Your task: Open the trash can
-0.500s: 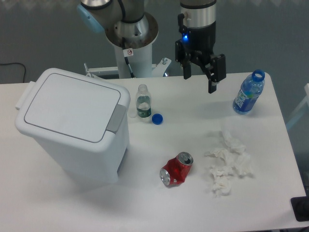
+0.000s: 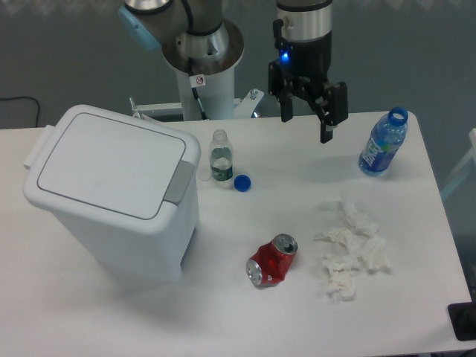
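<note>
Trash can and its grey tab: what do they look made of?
The trash can looks like white moulded plastic, smooth and semi-matte, with rounded corners and soft highlights. Its grey push tab also looks plastic, duller; rubber coating can't be ruled out.

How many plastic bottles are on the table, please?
2. A small clear bottle stands uncapped beside the trash can, with a blue cap lying next to it. A blue bottle stands near the table's far right edge.

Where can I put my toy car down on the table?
The front strip of the table is bare, below the crushed red soda can and trash can. It is crowded near the crumpled tissues and between the small bottle and blue cap.
</note>
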You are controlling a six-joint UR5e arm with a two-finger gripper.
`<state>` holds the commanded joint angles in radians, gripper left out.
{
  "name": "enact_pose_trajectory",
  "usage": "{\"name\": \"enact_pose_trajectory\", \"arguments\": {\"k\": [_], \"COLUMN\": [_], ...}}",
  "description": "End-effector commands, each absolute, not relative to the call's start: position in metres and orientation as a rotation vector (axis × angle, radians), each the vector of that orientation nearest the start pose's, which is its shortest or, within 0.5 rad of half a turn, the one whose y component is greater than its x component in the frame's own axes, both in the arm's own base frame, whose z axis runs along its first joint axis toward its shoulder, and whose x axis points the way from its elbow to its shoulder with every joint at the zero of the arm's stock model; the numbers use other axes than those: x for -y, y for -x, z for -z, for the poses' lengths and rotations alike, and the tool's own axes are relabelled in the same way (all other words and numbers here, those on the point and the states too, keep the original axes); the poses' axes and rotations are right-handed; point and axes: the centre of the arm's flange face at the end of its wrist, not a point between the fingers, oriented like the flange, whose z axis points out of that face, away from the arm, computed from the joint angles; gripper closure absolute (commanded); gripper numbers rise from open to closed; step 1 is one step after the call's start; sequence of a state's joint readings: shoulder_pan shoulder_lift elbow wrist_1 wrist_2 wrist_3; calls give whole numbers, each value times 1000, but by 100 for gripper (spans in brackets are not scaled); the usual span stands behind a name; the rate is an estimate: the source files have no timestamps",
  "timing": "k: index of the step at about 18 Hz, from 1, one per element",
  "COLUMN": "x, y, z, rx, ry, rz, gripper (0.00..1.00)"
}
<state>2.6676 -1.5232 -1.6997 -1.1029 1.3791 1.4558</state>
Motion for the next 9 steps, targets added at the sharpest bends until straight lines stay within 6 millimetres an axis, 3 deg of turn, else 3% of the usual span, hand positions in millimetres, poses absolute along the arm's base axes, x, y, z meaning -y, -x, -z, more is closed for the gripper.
{"name": "enact_pose_trajectory", "arguments": {"k": [4,9], "x": [-365,-379], "y": [377,380], "z": [-505,-521], "rx": [-533,-284], "ry": [2758,2682], "rz": [-450,-374], "gripper": [0,0]}}
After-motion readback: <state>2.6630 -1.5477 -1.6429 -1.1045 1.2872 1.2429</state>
